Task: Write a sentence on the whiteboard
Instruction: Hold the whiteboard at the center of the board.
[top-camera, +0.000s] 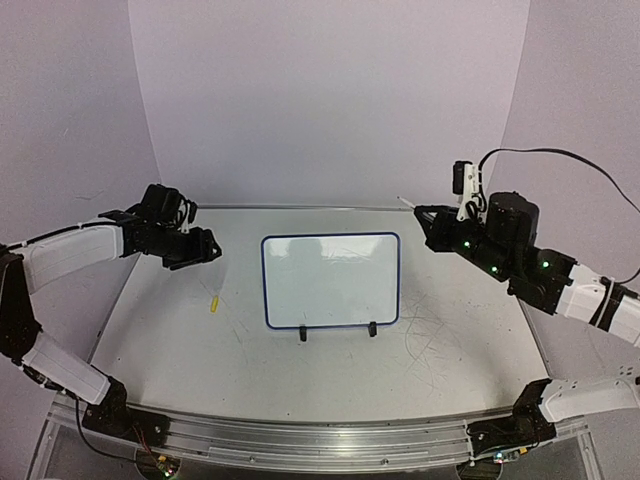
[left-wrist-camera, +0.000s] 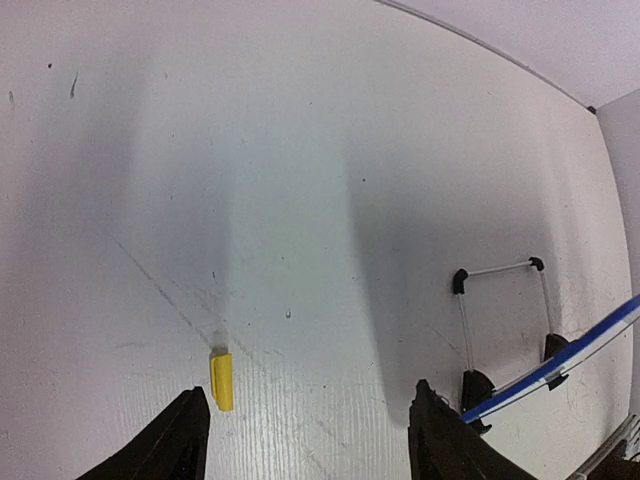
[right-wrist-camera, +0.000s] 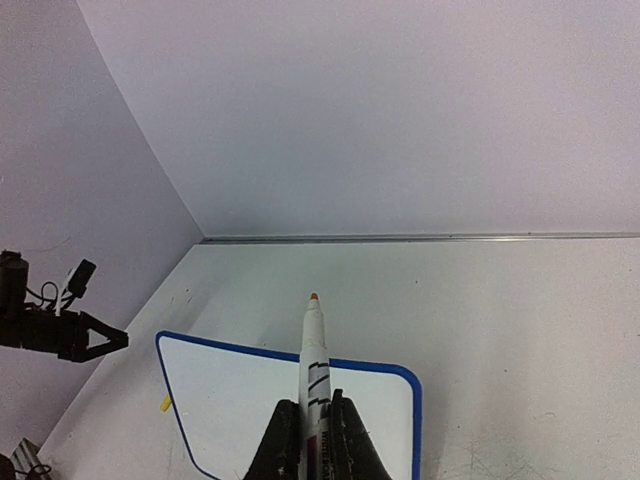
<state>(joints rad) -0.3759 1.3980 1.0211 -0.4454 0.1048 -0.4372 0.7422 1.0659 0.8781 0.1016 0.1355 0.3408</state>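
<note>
The whiteboard (top-camera: 330, 290), white with a thin dark-blue frame and two black feet, stands mid-table. I can make out no yellow-green sentence on it; its face looks blank in the right wrist view (right-wrist-camera: 225, 400). My right gripper (top-camera: 428, 225) is shut on a white marker (right-wrist-camera: 314, 345) with an uncapped orange tip. It holds the marker in the air above the board's right upper corner, pointing at the back wall. My left gripper (top-camera: 205, 248) is open and empty, left of the board and above the table (left-wrist-camera: 305, 425). The board's blue edge (left-wrist-camera: 560, 365) shows at its right.
A small yellow marker cap (top-camera: 214, 303) lies on the table left of the board, just ahead of my left finger (left-wrist-camera: 222, 381). The board's wire stand (left-wrist-camera: 497, 270) sticks out behind it. Grey scratch marks cover the tabletop (top-camera: 440, 345). Walls enclose the back and sides.
</note>
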